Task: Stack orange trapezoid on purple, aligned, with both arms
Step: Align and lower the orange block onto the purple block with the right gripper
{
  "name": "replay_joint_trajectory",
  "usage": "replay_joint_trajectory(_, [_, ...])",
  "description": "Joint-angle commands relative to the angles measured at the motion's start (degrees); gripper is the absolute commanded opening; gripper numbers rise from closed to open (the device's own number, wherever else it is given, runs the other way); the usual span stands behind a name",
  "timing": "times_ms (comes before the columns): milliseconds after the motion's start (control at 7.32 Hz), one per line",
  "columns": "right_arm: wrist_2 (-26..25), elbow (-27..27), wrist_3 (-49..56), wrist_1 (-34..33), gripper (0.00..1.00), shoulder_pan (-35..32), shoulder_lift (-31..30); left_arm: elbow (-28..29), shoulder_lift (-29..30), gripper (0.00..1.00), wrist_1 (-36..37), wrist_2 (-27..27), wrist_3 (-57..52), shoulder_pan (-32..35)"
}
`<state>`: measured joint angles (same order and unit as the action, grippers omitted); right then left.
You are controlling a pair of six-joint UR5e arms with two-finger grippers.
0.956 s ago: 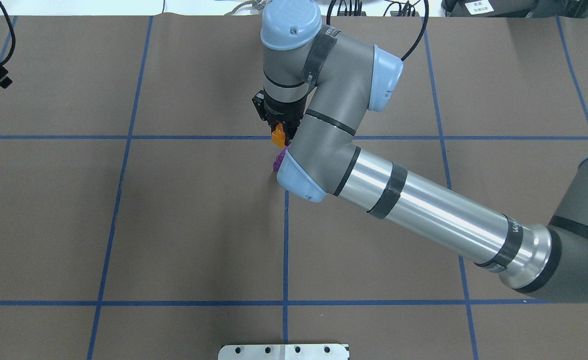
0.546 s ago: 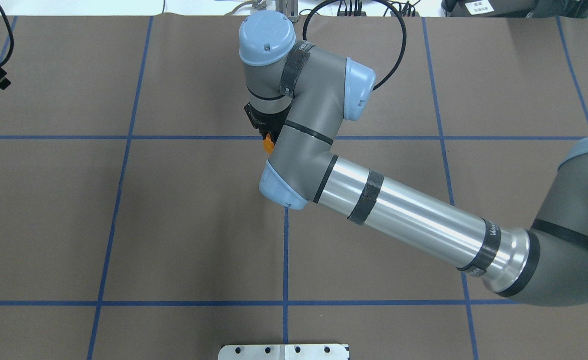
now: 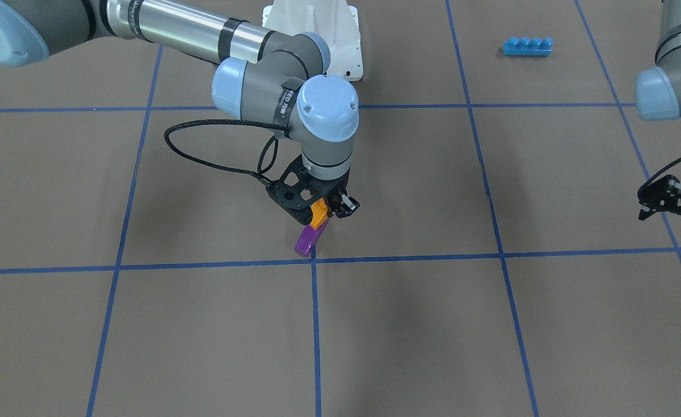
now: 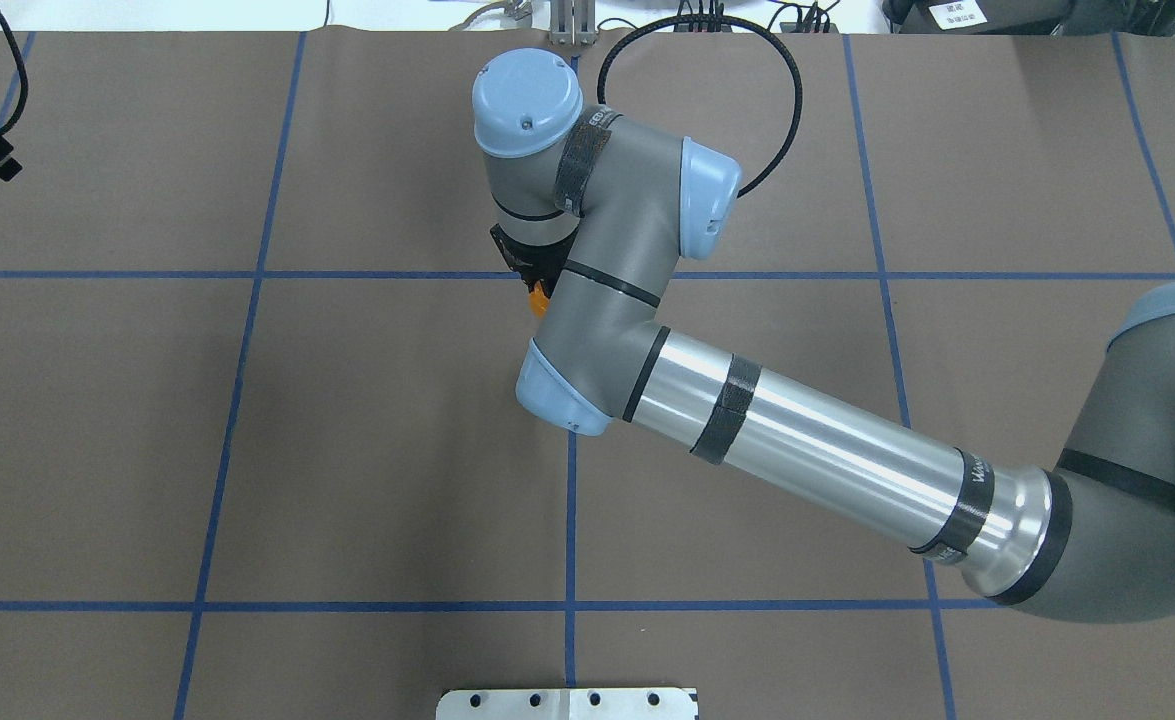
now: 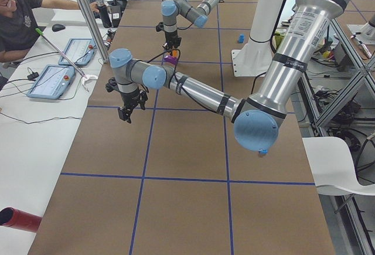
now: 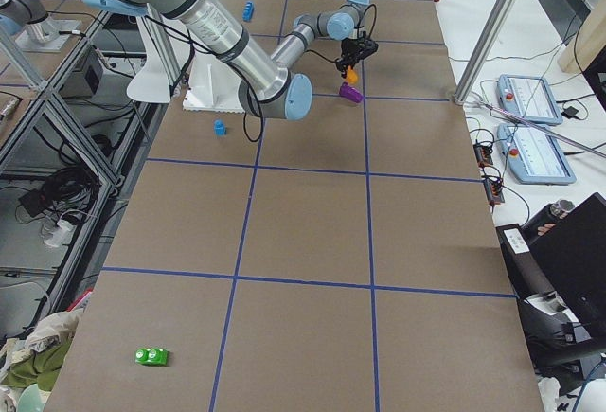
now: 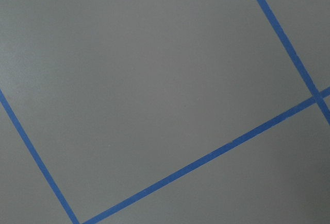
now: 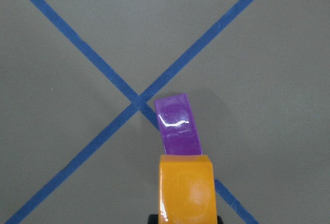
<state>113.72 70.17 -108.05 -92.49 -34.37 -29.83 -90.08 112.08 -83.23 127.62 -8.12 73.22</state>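
Observation:
My right gripper (image 3: 324, 213) is shut on the orange trapezoid (image 3: 317, 213) and holds it just above the purple brick (image 3: 307, 240). The purple brick lies on the brown table at a crossing of blue tape lines. In the right wrist view the orange trapezoid (image 8: 185, 188) overlaps the near end of the purple brick (image 8: 178, 123); I cannot tell whether they touch. From overhead only a bit of orange (image 4: 539, 293) shows, and the purple brick is hidden under the arm. My left gripper (image 3: 673, 200) hangs empty and open far off over the table.
A long blue four-stud brick (image 3: 527, 46) lies near the white pedestal (image 3: 317, 35). A small blue brick (image 6: 219, 128) and a green brick (image 6: 151, 356) lie far away. An operator sits at the far side table.
My right arm has moved a little in the overhead view with the orange trapezoid. The wrist now covers the purple brick, which showed one second ago.

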Motion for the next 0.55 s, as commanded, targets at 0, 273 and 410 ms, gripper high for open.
replay_joint_trajectory(0, [-0.1, 0.0, 0.3, -0.1, 0.0, 0.1, -0.3, 0.0, 0.0, 1.0, 0.0, 0.1, 0.0, 0.0])
replay_joint_trajectory(273, [-0.1, 0.0, 0.9, 0.0, 0.0, 0.1, -0.7, -0.1, 0.0, 1.0, 0.0, 0.1, 0.0, 0.0])
replay_joint_trajectory(410, [-0.1, 0.0, 0.9, 0.3, 0.0, 0.2, -0.9, -0.1, 0.0, 1.0, 0.0, 0.1, 0.0, 0.0])
